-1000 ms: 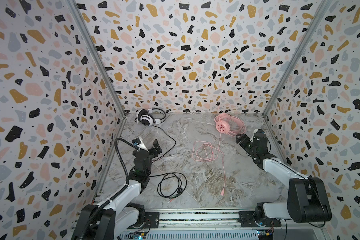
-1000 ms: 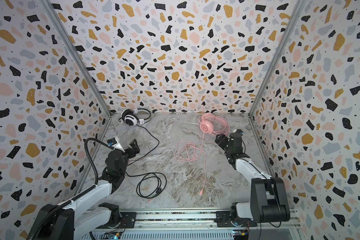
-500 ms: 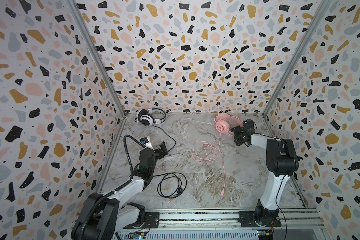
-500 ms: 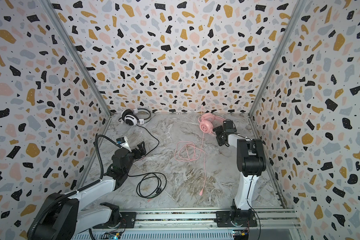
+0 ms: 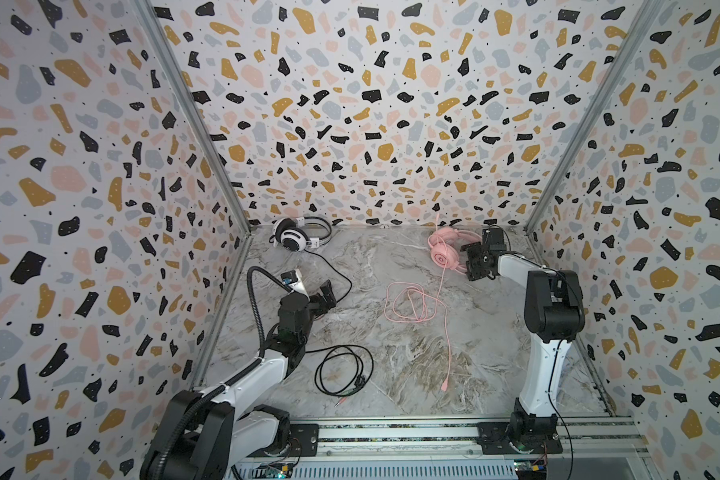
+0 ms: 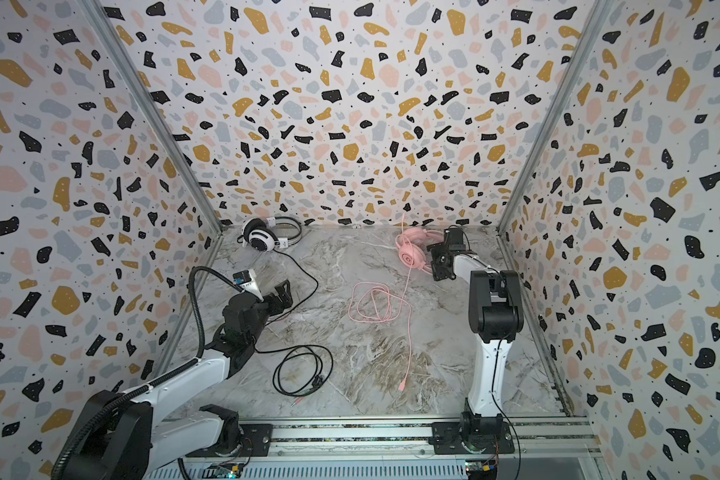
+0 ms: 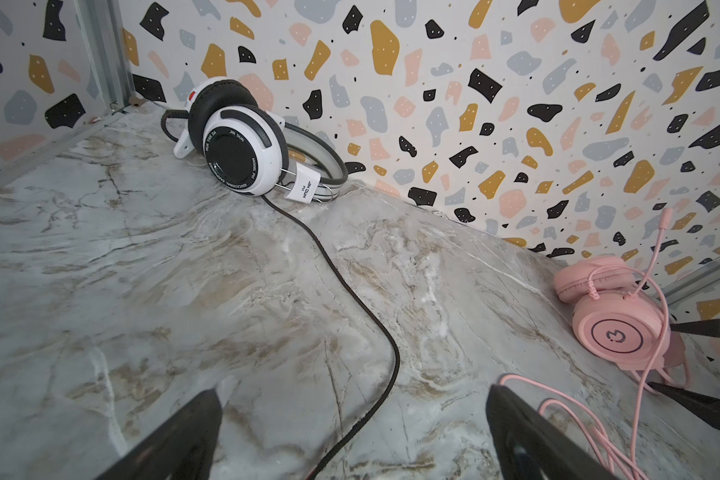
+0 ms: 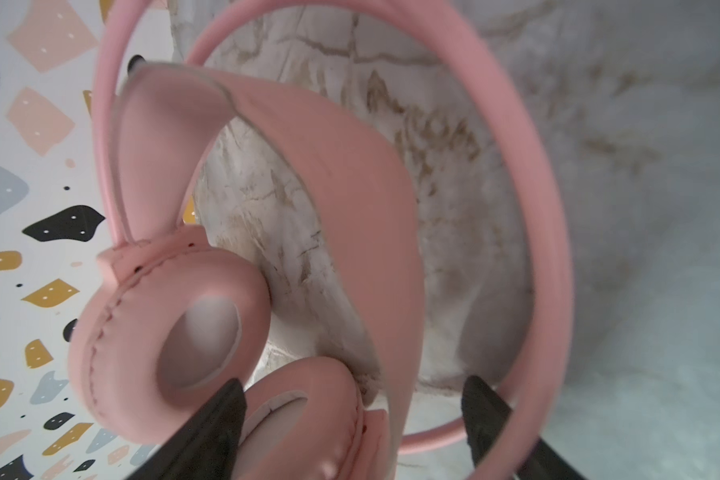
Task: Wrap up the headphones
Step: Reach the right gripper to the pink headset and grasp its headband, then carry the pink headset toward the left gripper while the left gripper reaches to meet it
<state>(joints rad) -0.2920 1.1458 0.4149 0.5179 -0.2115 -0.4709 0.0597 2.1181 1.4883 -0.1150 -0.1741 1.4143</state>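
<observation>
The pink headphones [image 5: 444,254] [image 6: 410,254] lie at the back right, and their pink cable [image 5: 410,305] loops toward the middle of the marble table. My right gripper [image 5: 470,262] [image 8: 352,415] is open. Its fingers [image 8: 221,419] straddle one pink ear cup [image 8: 308,424] and the headband. The white-and-black headphones [image 5: 296,237] [image 7: 242,153] rest in the back left corner. Their black cable [image 7: 375,324] runs across the table below my open left gripper [image 5: 327,296] [image 7: 352,419] and ends in a coil [image 5: 341,370].
Patterned walls close in the table on the left, back and right. The arms' mounting rail [image 5: 391,432] runs along the front edge. The pink plug [image 5: 443,386] lies toward the front centre. Bare marble [image 5: 391,257] separates the two headsets.
My right arm has lowered its gripper and carried it left and back, up to the pink headphones. My left gripper has shifted slightly right, above the black cable.
</observation>
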